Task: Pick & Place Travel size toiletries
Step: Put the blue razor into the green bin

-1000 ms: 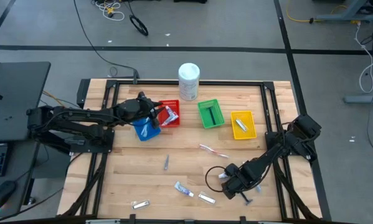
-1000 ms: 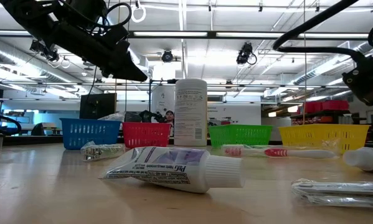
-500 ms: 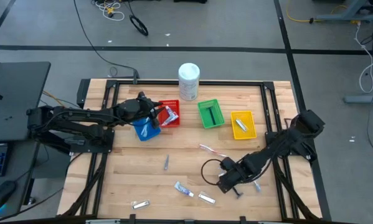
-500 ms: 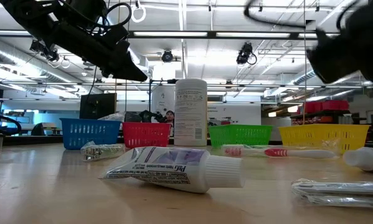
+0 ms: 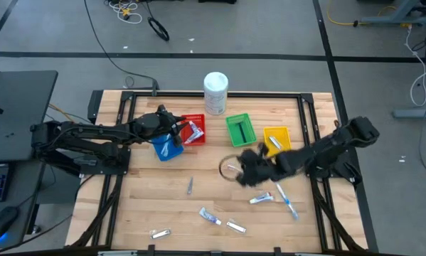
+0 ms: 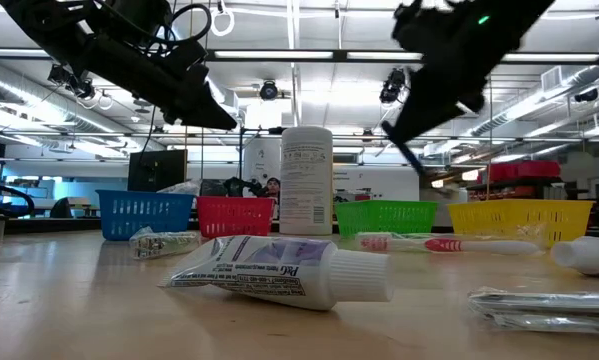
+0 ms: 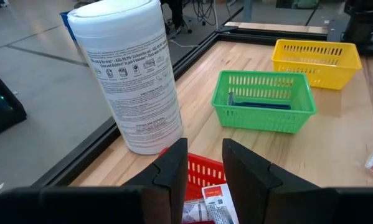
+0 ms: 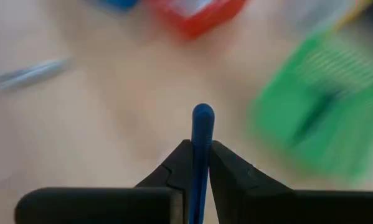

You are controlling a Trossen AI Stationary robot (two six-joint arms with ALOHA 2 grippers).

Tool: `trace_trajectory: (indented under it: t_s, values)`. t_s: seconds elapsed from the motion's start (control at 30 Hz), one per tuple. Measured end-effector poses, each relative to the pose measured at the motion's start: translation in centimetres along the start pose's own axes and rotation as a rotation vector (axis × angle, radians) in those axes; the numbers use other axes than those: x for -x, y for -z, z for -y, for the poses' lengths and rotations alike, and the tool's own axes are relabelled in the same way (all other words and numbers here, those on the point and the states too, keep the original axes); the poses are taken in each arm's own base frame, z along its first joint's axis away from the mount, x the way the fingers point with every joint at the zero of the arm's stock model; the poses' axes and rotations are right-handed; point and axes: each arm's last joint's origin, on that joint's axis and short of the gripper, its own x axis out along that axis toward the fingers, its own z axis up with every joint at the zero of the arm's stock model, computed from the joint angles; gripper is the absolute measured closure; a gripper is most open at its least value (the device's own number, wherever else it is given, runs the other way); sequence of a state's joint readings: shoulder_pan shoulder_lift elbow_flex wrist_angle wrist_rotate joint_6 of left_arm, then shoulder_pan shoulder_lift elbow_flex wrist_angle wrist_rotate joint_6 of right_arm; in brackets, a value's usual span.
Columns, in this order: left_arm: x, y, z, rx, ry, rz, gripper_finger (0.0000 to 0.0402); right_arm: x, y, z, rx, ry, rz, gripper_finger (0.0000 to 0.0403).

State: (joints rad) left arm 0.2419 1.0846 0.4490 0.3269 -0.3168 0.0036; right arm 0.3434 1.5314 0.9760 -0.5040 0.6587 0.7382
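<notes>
My right gripper [image 5: 245, 165] [image 8: 202, 146] hangs over the middle of the table, shut on a slim dark blue razor [image 8: 202, 124]. My left gripper [image 5: 177, 130] [image 7: 205, 168] is open above the red basket [image 5: 193, 130], with nothing between its fingers. On the wood lie a toothpaste tube [image 5: 210, 216], a second tube [image 5: 262, 198], a blue-white toothbrush [image 5: 286, 200], two silvery sachets [image 5: 160, 232] [image 5: 235, 226] and a small slim silvery-grey item. A pink toothbrush [image 6: 429, 244] lies under the right gripper. My right gripper pinches the razor between its two fingers, and the razor lies along them. Its rounded blue end [image 8: 202, 115] sticks out past the fingertips. The fingers slant downward, and the razor is lifted clear of the table.
Blue [image 5: 167, 147], red, green [image 5: 240, 130] and yellow [image 5: 277, 142] baskets stand in a row across the far half. The green one holds a dark item [image 7: 261, 104]. A white tub [image 5: 215, 92] stands at the far edge. A dark frame [image 5: 198, 93] borders the table.
My right gripper has risen from the near right corner and swung toward the table's middle and the baskets, rolling as it went. It carries the razor, which is now lifted clear. A toothpaste tube and a toothbrush now show where it was.
</notes>
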Motion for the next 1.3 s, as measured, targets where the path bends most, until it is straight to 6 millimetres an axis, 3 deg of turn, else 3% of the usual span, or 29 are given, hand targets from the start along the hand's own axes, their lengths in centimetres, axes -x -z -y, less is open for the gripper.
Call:
trace_trajectory:
  t_s: [0.2,0.33,0.43,0.53,0.8,1.3]
  values:
    - [0.0,0.0,0.0,0.009,0.0,0.002,0.0292,-4.3,-4.3,5.6,0.05,0.208,0.047,0.0355]
    - [0.0,0.0,0.0,0.011,0.0,0.002,0.0292,-6.4,-6.7,9.0,-0.092,0.093,0.04,0.0355]
    - [0.0,0.0,0.0,0.011,0.0,0.002,0.0292,-7.5,-7.4,11.4,-0.192,0.049,0.005,0.0355]
    - [0.0,0.0,0.0,0.01,0.0,0.002,0.0292,-8.6,-6.9,12.9,-0.216,0.088,-0.073,0.0355]
    - [0.0,0.0,0.0,0.008,-0.002,0.001,0.0292,-11.7,-5.2,13.5,-0.168,0.037,-0.239,0.0355]
    - [0.0,0.0,0.0,0.016,-0.003,0.001,0.0292,-11.8,-5.3,13.3,-0.081,-0.03,-0.23,0.0314]
